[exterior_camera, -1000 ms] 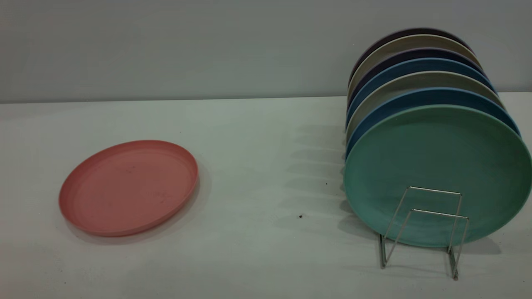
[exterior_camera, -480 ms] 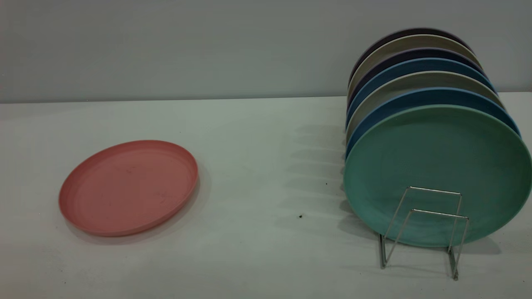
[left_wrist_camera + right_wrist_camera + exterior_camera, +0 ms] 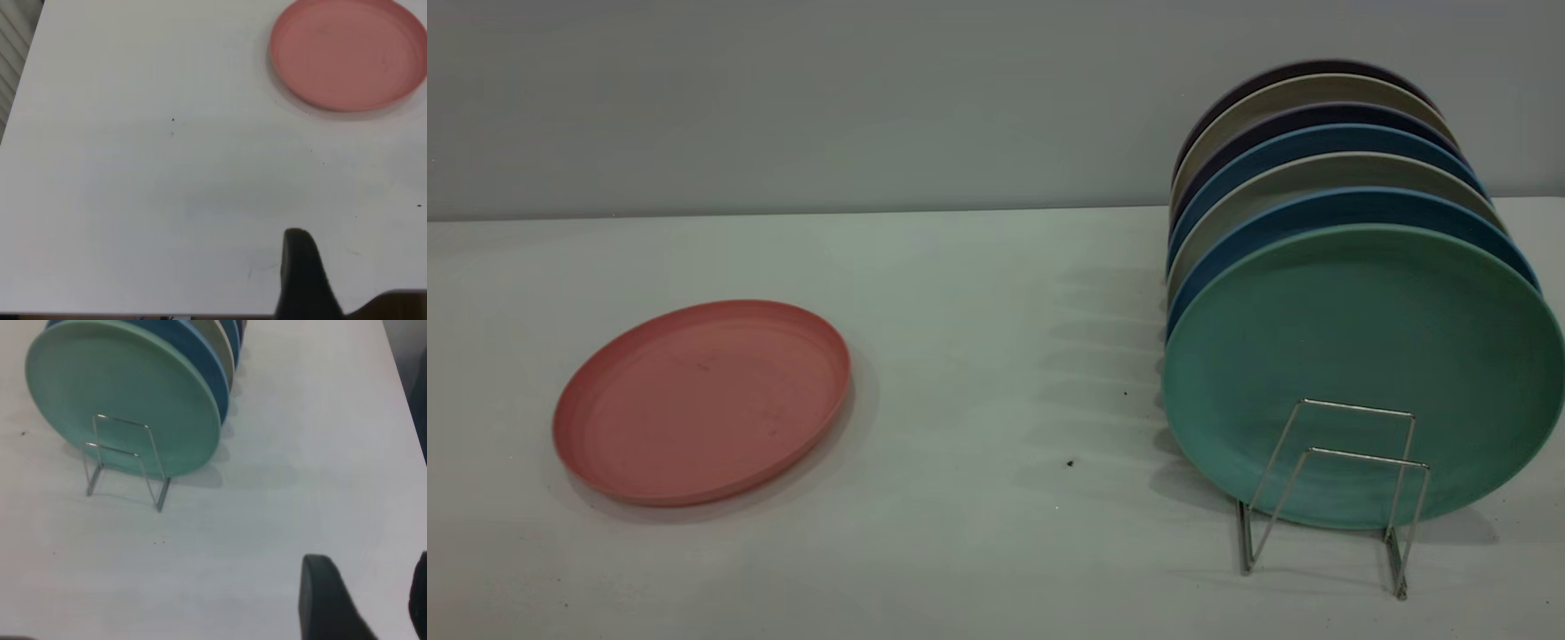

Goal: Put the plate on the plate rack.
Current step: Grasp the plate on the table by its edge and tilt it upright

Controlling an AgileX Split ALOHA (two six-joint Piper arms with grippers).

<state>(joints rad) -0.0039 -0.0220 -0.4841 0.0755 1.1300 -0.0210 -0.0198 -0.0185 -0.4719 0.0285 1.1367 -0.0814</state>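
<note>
The salmon-pink plate (image 3: 703,400) lies flat on the white table (image 3: 978,338) at the left. It shows again in the left wrist view as the plate (image 3: 347,53), far ahead of my left gripper (image 3: 365,257), which is open over bare table with only one dark finger (image 3: 300,267) in sight. The silver wire plate rack (image 3: 1356,410) stands at the right, its two front loops free. In the right wrist view the rack (image 3: 123,421) is well ahead of my right gripper (image 3: 370,577), open and holding nothing. Neither gripper shows in the exterior view.
Several plates stand upright in the rack, a teal-green plate (image 3: 1360,338) foremost and blue plates (image 3: 1325,209) and pale ones behind. The teal plate (image 3: 127,387) leans against the loops. Bare tabletop lies between the pink plate and the rack. A grey wall (image 3: 871,98) runs behind.
</note>
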